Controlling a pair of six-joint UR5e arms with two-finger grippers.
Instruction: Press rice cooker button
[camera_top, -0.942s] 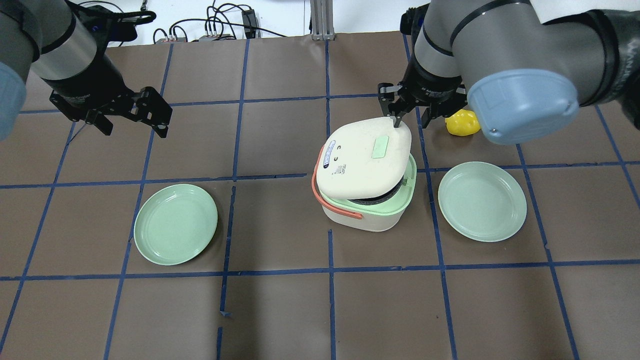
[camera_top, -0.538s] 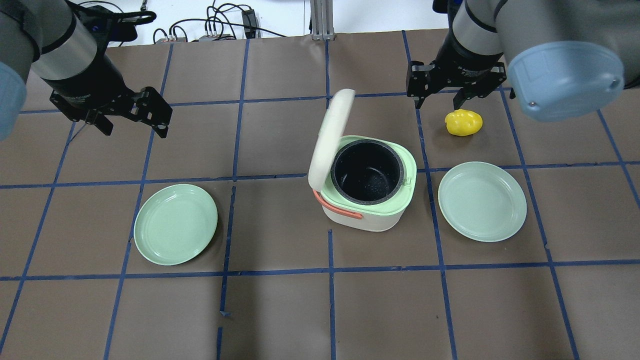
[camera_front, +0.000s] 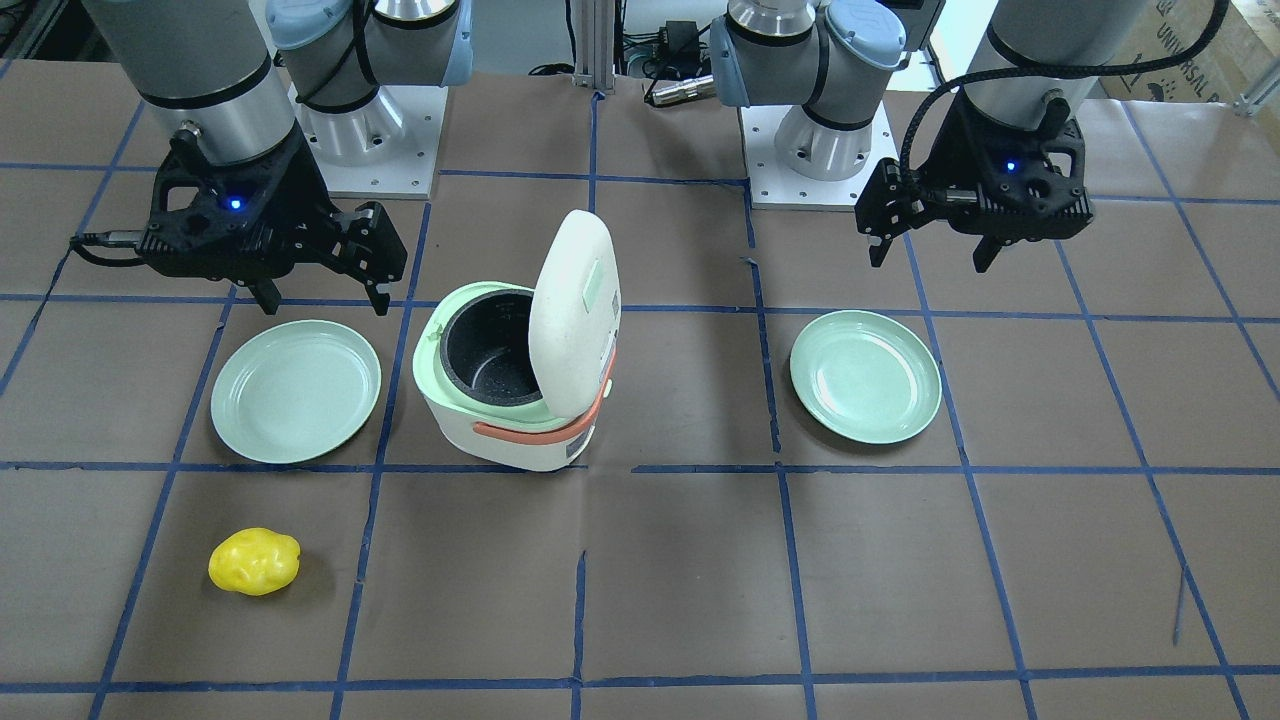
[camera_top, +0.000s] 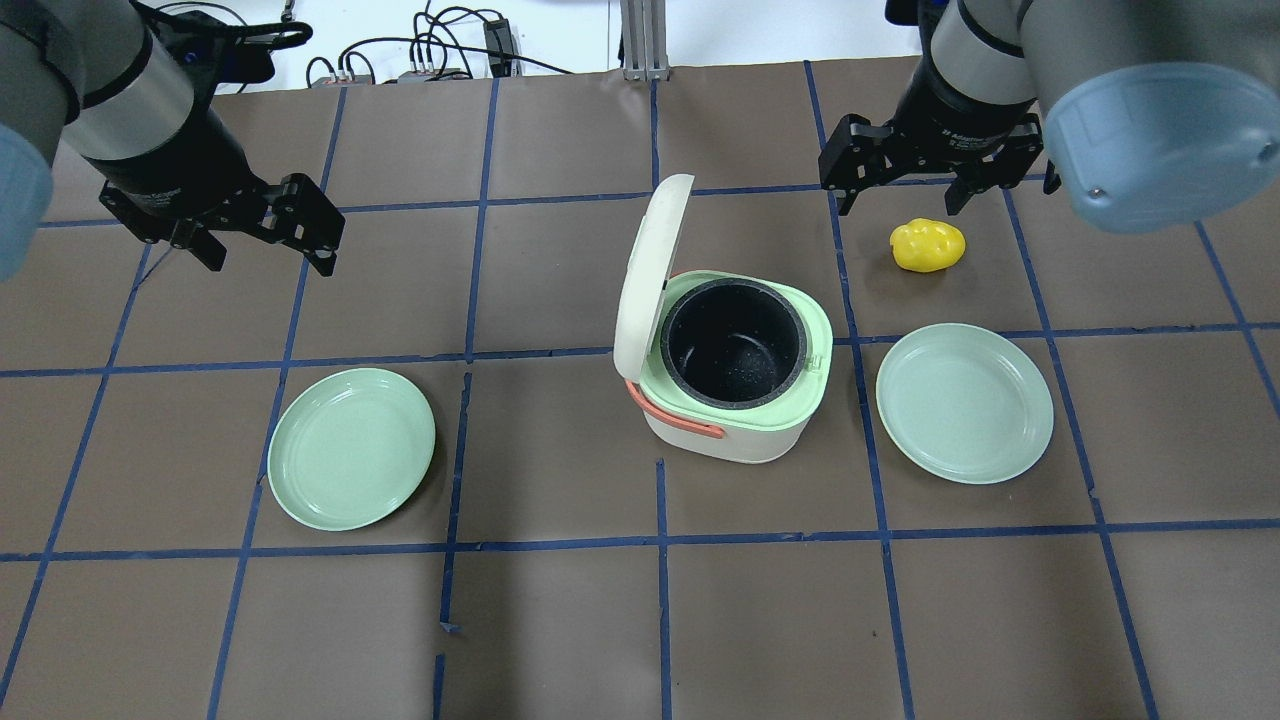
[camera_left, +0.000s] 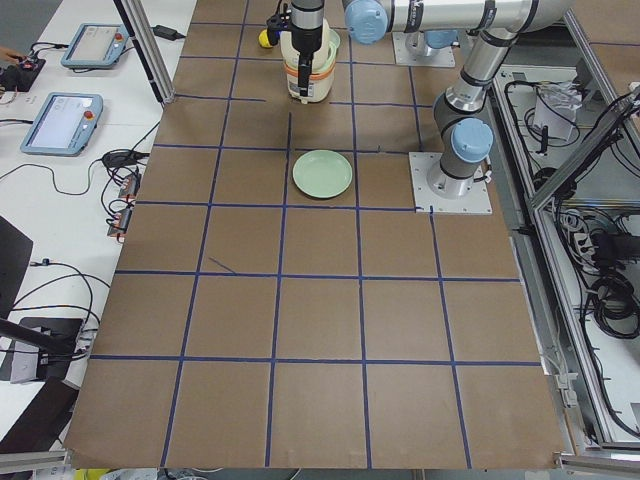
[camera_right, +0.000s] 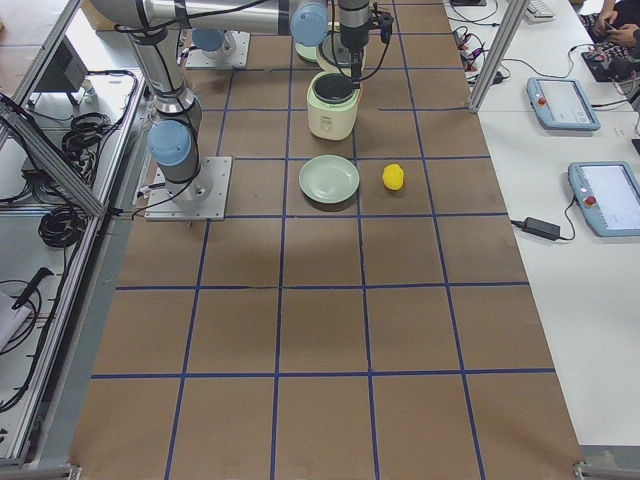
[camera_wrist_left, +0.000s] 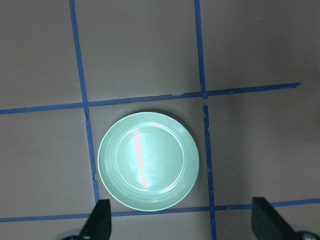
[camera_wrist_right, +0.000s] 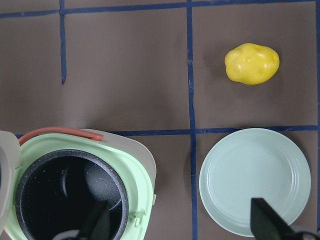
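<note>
The white rice cooker (camera_top: 735, 400) stands mid-table with its lid (camera_top: 640, 275) swung upright and the dark inner pot (camera_top: 735, 345) exposed. It also shows in the front view (camera_front: 510, 400) and the right wrist view (camera_wrist_right: 75, 190). A pale green rectangle (camera_front: 592, 290) shows on the lid's outer face. I cannot make out the button with certainty. My right gripper (camera_top: 903, 205) is open and empty, hovering behind and right of the cooker, apart from it. My left gripper (camera_top: 270, 260) is open and empty, far to the left.
A green plate (camera_top: 350, 447) lies left of the cooker, below my left gripper (camera_wrist_left: 181, 225). A second green plate (camera_top: 964, 402) lies right of it. A yellow potato-like object (camera_top: 928, 246) sits just beyond that second plate.
The lid has swung from partly raised to fully upright. My right gripper has pulled away from the lid's far edge, up and to the right. The left arm has not moved.
</note>
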